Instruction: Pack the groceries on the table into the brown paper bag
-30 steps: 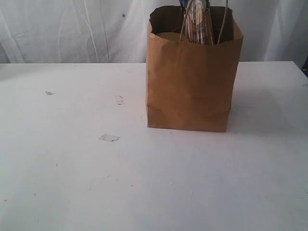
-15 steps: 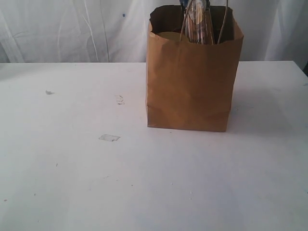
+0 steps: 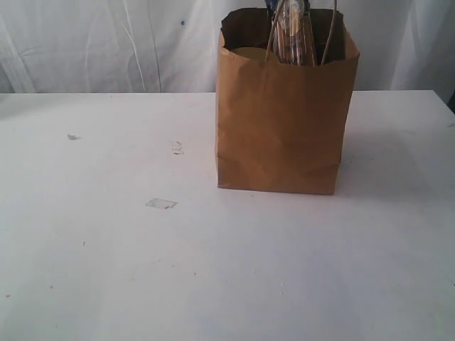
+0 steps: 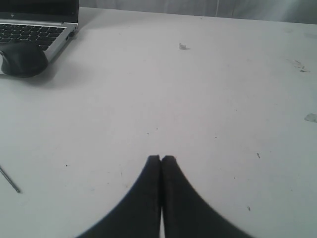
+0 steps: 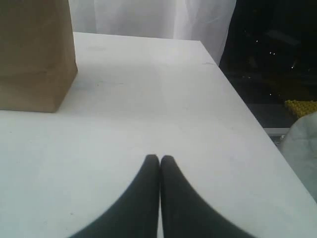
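The brown paper bag [image 3: 284, 114] stands upright on the white table [image 3: 213, 270], right of the middle; its lower corner also shows in the right wrist view as the bag [image 5: 34, 54]. The spaghetti packet [image 3: 291, 35] pokes up out of the bag's mouth between the cord handles, its top cut off by the frame. A round tan-yellow item also shows inside the bag's mouth, left of the packet; whatever else is in the bag is hidden by its wall. No groceries lie on the tabletop. My left gripper [image 4: 161, 158] is shut on nothing above bare table. My right gripper [image 5: 159, 158] is also shut and empty, off to the bag's side. Neither arm shows in the exterior view.
A flat paper scrap [image 3: 161, 204] and small white lumps [image 3: 177, 147] lie left of the bag. A laptop [image 4: 34, 29] and a dark mouse [image 4: 22, 58] sit at a far table corner. The table edge [image 5: 247, 114] drops off near my right gripper.
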{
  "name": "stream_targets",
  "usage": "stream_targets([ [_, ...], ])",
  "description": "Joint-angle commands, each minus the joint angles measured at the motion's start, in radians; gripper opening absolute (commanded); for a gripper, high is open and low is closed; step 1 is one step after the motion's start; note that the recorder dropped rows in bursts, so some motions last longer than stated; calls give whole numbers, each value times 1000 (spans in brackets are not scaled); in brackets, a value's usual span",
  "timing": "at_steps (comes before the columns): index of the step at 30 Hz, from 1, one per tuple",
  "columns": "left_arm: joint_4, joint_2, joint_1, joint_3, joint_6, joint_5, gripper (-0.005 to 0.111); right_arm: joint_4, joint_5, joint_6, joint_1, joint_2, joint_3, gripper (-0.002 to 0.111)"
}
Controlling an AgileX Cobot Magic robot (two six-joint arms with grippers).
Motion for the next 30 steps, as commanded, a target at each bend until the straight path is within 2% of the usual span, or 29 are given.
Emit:
stream_targets([
  [1, -6, -3, -5, 2, -1, 1, 0, -9, 0, -5, 3, -3, 1, 0],
  [9, -6, -61, 62, 2, -1, -1, 0, -9, 2, -5, 3, -3, 1, 0],
  [30, -6, -61, 52, 2, -1, 1, 0, -7, 2, -5, 3, -3, 1, 0],
])
